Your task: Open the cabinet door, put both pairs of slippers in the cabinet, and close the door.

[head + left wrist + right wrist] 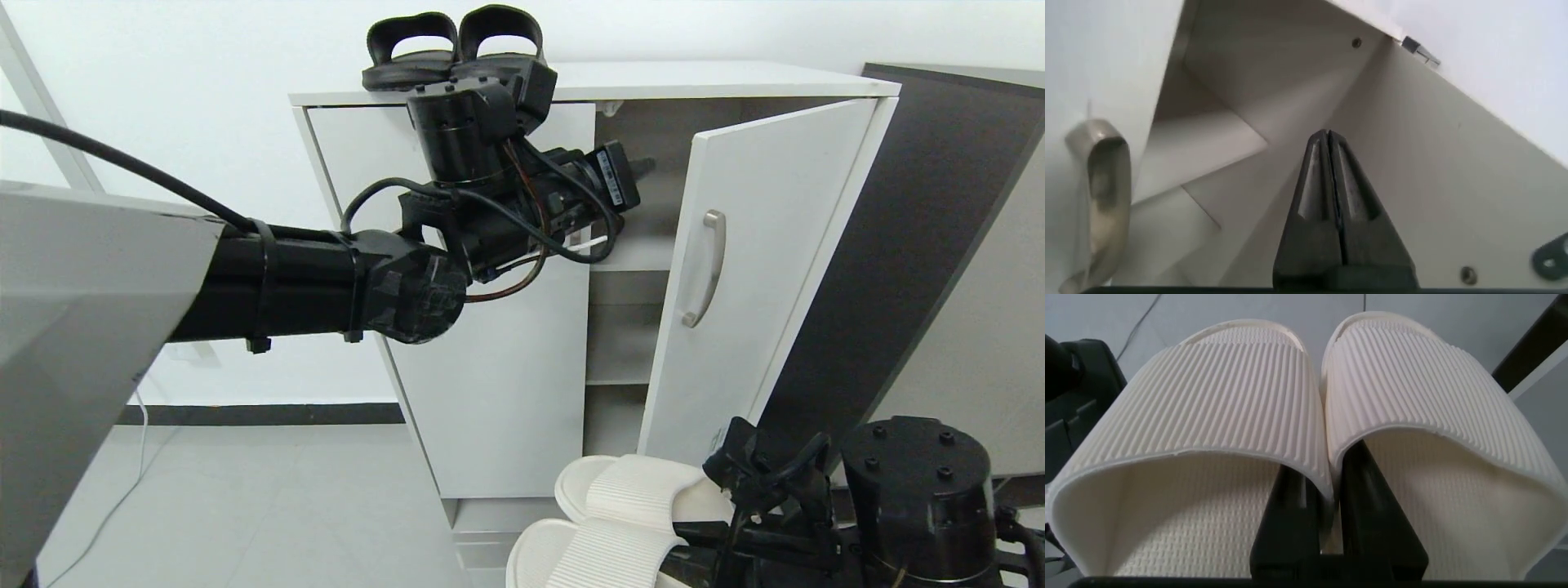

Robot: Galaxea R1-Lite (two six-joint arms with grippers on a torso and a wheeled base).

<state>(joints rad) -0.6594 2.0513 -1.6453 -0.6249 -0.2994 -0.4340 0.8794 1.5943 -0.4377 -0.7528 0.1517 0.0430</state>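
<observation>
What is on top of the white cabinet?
A pair of black slippers sits side by side on the cabinet top, near its left end. The left arm covers part of their near edge, so that part is hidden.

The white two-door cabinet [490,367] is faced from the front by the head view, from some way off. Its open compartment and curved metal handle [1098,204] are shared, very near, with the left wrist view. The cream ribbed slippers [1233,408], low before the cabinet, are shared with the close right wrist view.
</observation>
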